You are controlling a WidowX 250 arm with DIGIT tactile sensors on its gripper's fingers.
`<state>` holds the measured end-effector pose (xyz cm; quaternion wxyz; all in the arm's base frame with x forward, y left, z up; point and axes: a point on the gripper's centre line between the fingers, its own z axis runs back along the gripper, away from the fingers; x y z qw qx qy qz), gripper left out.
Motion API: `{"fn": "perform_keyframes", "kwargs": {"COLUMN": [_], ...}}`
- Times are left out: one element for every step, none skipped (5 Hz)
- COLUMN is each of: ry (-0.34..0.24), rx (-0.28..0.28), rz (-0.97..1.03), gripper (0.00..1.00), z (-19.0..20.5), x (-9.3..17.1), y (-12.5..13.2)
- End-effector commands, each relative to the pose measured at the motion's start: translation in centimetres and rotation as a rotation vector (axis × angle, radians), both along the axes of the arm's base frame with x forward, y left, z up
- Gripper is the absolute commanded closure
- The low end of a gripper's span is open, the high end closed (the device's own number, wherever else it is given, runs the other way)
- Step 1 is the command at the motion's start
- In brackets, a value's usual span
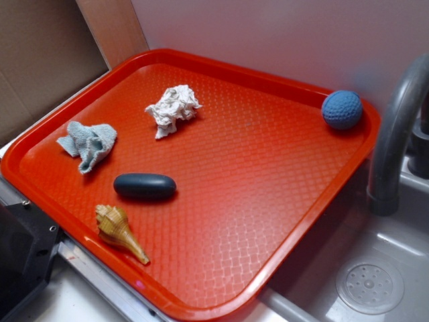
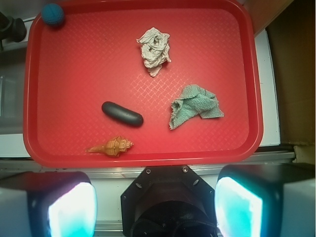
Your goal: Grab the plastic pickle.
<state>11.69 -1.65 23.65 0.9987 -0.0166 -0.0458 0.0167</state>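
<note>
The plastic pickle is a smooth dark blue-grey oval lying flat on the red tray, towards its near left side. My gripper hovers high above the tray's near edge, well short of the pickle. Its two pale fingers stand wide apart at the bottom of the wrist view, open, with nothing between them. The gripper does not show in the exterior view.
On the tray also lie a tan spiral seashell just in front of the pickle, a teal cloth, a crumpled white paper and a blue knitted ball. A grey faucet and sink stand beside the tray.
</note>
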Motion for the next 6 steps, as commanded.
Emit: {"fn": "perform_keyframes", "kwargs": {"ry": [0.000,-0.113,-0.176,-0.184,-0.153,-0.118], "rx": [0.000,0.187,0.154,0.041,0.079,0.112], "rz": [0.000,-0.240,-0.485,-0.621,-0.508,-0.479], "gripper": [0.00,0.00,0.00,0.00,0.00,0.00], "z": [0.0,-4.8,-9.1,-13.9,-16.0,-17.2], "x": [0.0,1.7,3.1,4.2,4.7,5.4], "y": [0.0,-5.0,-6.8,-7.9,-7.3,-5.6]}}
